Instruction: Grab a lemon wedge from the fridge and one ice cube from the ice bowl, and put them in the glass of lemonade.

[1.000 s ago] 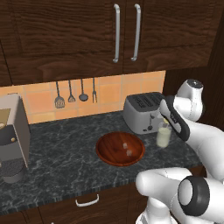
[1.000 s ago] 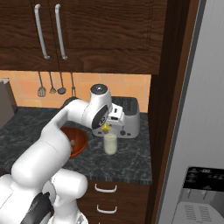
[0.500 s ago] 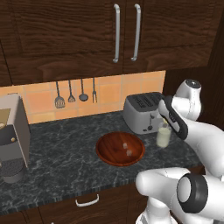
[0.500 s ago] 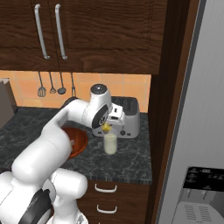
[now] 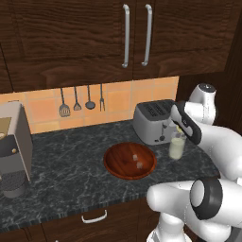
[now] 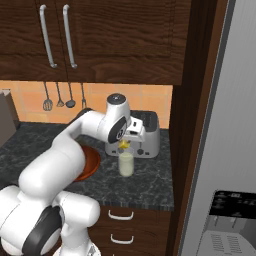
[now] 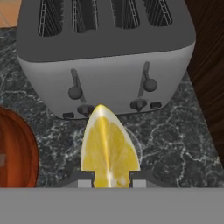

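Note:
My gripper (image 6: 123, 145) is shut on the lemon wedge (image 6: 123, 144), a bright yellow piece held just above the glass of lemonade (image 6: 126, 164). In the hand view the lemon wedge (image 7: 109, 151) sits between the fingertips of the gripper (image 7: 109, 181). From the left base the glass of lemonade (image 5: 176, 147) stands in front of the toaster, under the gripper (image 5: 179, 129). Left of the glass lies the ice bowl (image 5: 118, 165), with an ice cube (image 5: 140, 165) and another inside. The fridge (image 6: 235, 125) rises at the right.
A grey toaster (image 5: 152, 121) stands right behind the glass, close to the hand. A coffee machine (image 5: 12, 146) is at the counter's far left. Utensils (image 5: 78, 99) hang on the tiled wall, and dark cabinets (image 5: 137, 38) hang overhead. A dark wood panel (image 6: 192, 125) borders the counter's right end.

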Robot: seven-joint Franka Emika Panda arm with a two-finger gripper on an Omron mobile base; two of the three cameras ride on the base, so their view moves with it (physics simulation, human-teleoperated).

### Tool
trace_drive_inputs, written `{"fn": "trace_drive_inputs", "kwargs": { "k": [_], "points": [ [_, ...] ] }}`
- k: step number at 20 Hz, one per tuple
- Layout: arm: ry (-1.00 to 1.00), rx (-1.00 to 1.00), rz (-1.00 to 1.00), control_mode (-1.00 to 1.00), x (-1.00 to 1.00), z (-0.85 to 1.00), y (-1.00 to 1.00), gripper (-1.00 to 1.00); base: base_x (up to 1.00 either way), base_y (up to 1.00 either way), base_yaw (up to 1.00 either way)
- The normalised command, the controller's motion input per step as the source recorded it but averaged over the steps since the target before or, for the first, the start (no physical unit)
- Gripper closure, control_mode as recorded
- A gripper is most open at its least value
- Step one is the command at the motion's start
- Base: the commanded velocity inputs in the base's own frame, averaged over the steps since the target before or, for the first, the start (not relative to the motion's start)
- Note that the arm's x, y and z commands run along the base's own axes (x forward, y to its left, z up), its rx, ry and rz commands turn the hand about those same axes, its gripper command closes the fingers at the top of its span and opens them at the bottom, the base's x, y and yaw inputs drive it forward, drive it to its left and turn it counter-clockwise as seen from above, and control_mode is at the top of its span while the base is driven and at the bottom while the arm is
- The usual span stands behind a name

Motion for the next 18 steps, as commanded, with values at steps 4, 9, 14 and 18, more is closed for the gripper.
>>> {"fn": "trace_drive_inputs", "kwargs": {
  "k": [4, 9, 14, 18],
  "points": [
    [0.03, 0.0, 0.0, -1.0, 0.06, -0.03, -0.04, 1.0, 0.0, 0.0, 0.0],
    [0.01, 0.0, 0.0, -1.0, 0.0, -0.01, -0.15, 1.0, 0.0, 0.0, 0.0],
    [0.03, 0.0, 0.0, -1.0, 0.05, 0.0, -0.01, 1.0, 0.0, 0.0, 0.0],
    [0.02, 0.0, 0.0, -1.0, 0.09, 0.0, 0.03, 1.0, 0.0, 0.0, 0.0]
  ]
}}
